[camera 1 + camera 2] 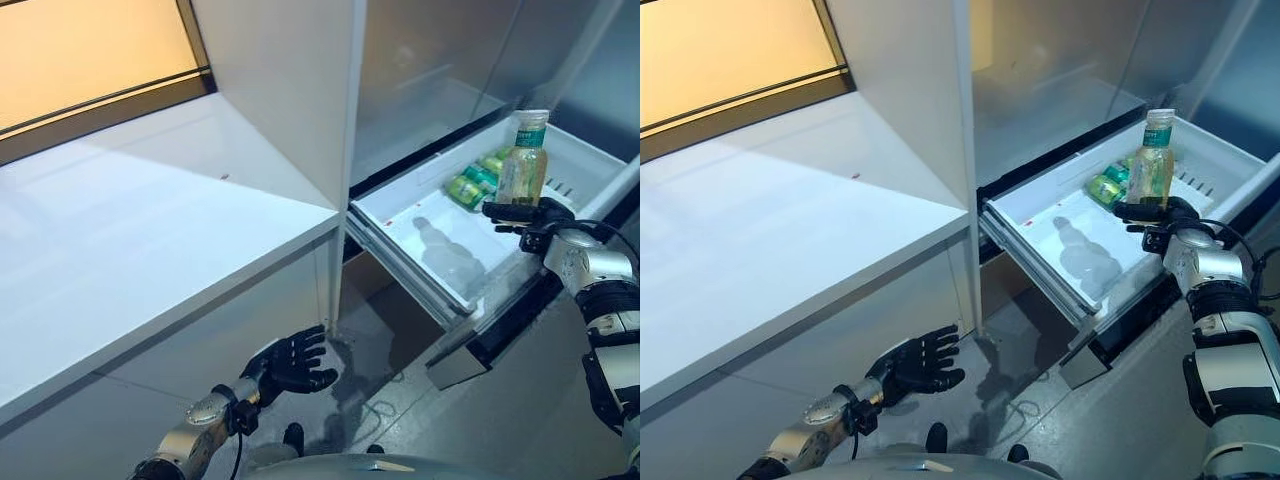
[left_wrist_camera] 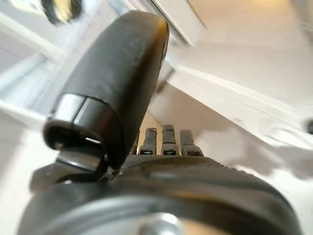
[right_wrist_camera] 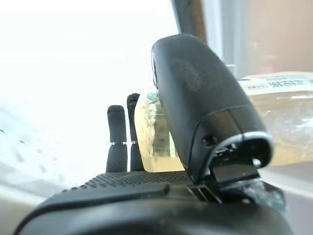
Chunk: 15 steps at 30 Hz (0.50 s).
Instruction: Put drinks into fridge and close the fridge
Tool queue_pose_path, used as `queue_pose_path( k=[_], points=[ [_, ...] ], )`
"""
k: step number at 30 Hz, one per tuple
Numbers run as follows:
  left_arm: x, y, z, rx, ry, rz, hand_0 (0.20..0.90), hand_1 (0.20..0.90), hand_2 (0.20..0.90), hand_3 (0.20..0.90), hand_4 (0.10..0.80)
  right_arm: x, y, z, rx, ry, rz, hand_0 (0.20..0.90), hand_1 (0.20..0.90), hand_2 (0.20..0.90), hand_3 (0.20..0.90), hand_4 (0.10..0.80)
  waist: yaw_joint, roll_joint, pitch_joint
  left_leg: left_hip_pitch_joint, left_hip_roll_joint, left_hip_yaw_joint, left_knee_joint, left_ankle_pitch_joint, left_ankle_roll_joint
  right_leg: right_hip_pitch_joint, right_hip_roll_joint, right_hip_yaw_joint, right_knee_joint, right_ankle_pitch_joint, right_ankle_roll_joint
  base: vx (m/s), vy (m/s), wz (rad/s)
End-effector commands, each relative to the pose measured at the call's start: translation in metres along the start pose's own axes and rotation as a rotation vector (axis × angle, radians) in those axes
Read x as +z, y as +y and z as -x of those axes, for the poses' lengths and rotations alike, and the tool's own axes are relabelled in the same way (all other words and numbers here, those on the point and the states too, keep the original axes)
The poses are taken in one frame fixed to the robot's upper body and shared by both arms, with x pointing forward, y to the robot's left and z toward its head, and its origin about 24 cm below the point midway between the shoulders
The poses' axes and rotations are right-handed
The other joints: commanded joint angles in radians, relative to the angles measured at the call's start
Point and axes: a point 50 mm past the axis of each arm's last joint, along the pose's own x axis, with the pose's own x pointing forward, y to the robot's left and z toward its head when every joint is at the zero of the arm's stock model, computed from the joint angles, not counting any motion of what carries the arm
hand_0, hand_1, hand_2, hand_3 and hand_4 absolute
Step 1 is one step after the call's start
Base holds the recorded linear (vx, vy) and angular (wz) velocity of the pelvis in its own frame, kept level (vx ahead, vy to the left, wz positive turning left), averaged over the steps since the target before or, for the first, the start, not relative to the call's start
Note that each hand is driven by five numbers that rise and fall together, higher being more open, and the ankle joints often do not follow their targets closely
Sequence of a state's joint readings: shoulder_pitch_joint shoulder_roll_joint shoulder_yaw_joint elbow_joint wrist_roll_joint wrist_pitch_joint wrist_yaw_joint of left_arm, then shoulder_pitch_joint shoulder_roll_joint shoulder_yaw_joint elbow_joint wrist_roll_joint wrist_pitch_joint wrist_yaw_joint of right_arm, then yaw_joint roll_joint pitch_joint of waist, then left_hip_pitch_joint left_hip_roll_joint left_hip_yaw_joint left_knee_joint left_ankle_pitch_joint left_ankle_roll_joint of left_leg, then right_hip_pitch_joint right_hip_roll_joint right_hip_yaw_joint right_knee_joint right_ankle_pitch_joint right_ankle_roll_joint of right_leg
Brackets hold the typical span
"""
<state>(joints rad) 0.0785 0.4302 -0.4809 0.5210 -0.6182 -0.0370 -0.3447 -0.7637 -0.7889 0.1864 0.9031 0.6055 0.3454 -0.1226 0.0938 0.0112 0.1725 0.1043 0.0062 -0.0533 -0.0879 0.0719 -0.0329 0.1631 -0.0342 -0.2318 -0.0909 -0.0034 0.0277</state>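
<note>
A clear bottle (image 1: 524, 160) of pale yellow drink with a green label and white cap stands upright in my right hand (image 1: 530, 215), which is shut on its lower part. It is held over the right end of the open white fridge drawer (image 1: 400, 262). The right wrist view shows my thumb (image 3: 195, 103) across the bottle (image 3: 288, 122) with fingers behind it. Green drinks (image 1: 475, 182) lie at the drawer's far side. My left hand (image 1: 295, 362) hangs low under the counter, fingers relaxed and open, holding nothing.
A white counter (image 1: 150, 230) runs along the left, ending at the fridge's white side wall (image 1: 290, 90). Above the drawer is the fridge's closed, shiny front. The drawer juts out over the grey floor (image 1: 520, 400).
</note>
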Motion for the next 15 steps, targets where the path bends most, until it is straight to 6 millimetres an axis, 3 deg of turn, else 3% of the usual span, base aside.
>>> queue_pose_path(
  k=[1,6,15],
  points=[
    [0.017,-0.004,-0.005,-0.049,-0.043,-0.099,0.9,0.9,0.9,0.9,0.8,0.103,-0.021,0.019,-0.053,-0.377,0.015,0.3,0.3,0.3,0.2,0.1,0.029,-0.045,-0.055,-0.037,-0.076,0.033,0.136,-0.166,0.056,-0.074,0.013,0.019,0.167,-0.111,-0.011,0.027,-0.006,0.21],
    [0.011,0.028,-0.001,0.108,0.049,-0.183,0.9,0.9,0.9,0.9,0.8,0.08,-0.038,0.01,-0.15,-0.211,0.216,0.3,0.3,0.3,0.2,0.1,0.052,-0.041,0.02,-0.113,-0.074,0.025,0.178,-0.16,0.064,-0.143,0.006,0.011,0.207,-0.11,-0.015,-0.065,-0.034,0.19],
    [-0.004,0.058,0.015,0.244,0.169,-0.188,0.9,0.9,0.9,0.9,0.8,0.049,-0.077,0.012,-0.204,0.069,0.566,0.3,0.3,0.3,0.2,0.1,0.07,-0.049,0.105,-0.156,-0.069,0.02,0.197,-0.146,0.07,-0.183,0.0,-0.007,0.235,-0.103,-0.012,-0.035,-0.031,0.07]
  ],
)
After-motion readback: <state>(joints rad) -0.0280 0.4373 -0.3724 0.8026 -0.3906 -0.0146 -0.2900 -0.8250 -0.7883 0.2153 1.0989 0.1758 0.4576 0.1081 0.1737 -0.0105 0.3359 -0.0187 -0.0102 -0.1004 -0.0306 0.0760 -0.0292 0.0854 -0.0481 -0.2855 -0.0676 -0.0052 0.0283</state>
